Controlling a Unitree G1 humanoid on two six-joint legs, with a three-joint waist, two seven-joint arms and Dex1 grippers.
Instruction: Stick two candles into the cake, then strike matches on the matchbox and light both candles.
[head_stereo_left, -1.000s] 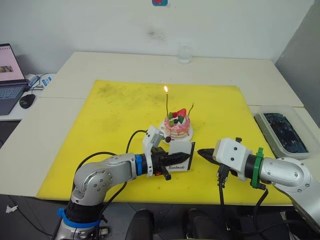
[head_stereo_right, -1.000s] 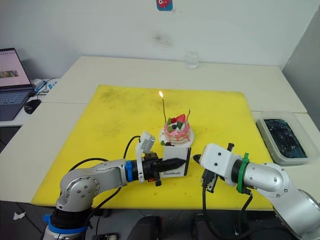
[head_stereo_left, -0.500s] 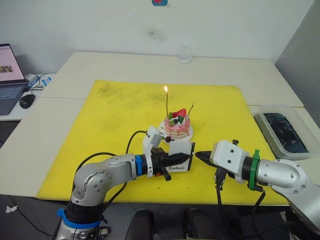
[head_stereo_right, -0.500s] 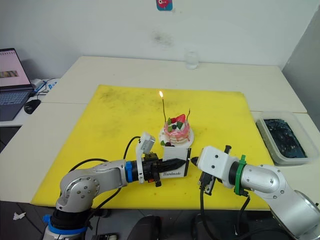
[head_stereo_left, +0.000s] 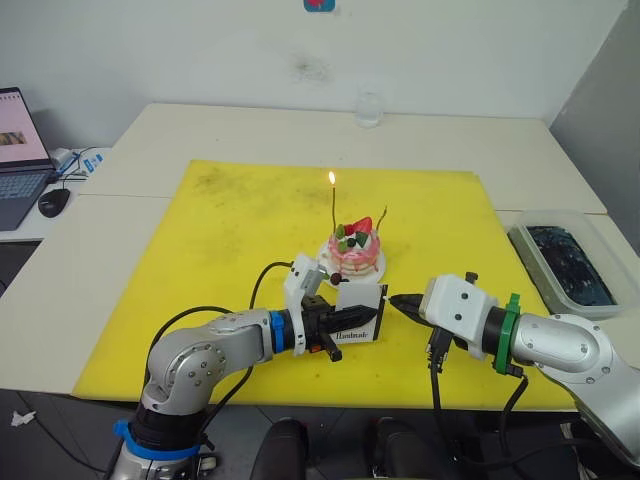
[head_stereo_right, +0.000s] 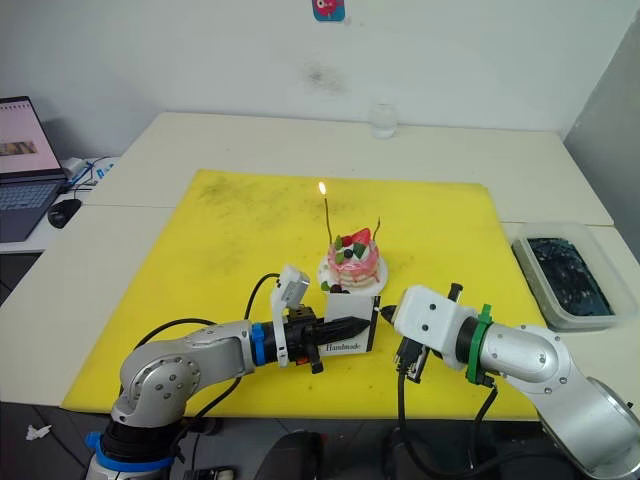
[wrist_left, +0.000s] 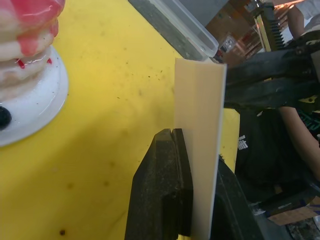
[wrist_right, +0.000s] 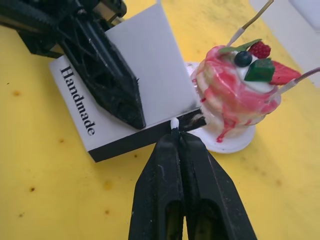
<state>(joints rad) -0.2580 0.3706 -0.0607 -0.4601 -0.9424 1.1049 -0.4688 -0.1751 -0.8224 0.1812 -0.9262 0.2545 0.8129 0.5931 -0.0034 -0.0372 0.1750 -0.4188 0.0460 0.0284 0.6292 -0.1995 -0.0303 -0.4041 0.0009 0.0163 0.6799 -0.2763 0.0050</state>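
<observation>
On the right side of the table (head_stereo_left: 200, 130) stands a clear plastic tray (head_stereo_left: 560, 262) with something dark blue inside; what it is cannot be told. A small clear glass (head_stereo_left: 369, 108) stands at the far edge of the table, and its content is not visible. At the far left there is a laptop (head_stereo_left: 18, 150) with a mouse (head_stereo_left: 54, 201) beside it.

The cake (head_stereo_left: 356, 251) sits on its white plate (head_stereo_left: 330, 262) near the middle of the yellow mat (head_stereo_left: 230, 230). Two candles are stuck in it: the tall candle (head_stereo_left: 334, 212) carries a small flame at its top, and the shorter candle (head_stereo_left: 382, 222), on the right side of the cake, has no flame.

The left gripper (head_stereo_left: 350, 318) is closed on the matchbox (head_stereo_left: 360, 316) and holds it on edge just in front of the cake, one finger on each flat face. In the right wrist view the "Handmade" lettering and the black striking edge of the box are facing the camera.

The right gripper (head_stereo_left: 397, 302) has its two fingers pressed together on a match (wrist_right: 174, 125), of which only the pale tip comes out from between the fingertips. This tip is touching, or almost touching, the black striking edge at the end of the matchbox nearest to the cake. The right gripper is just to the right of the box and in front of the cake.
</observation>
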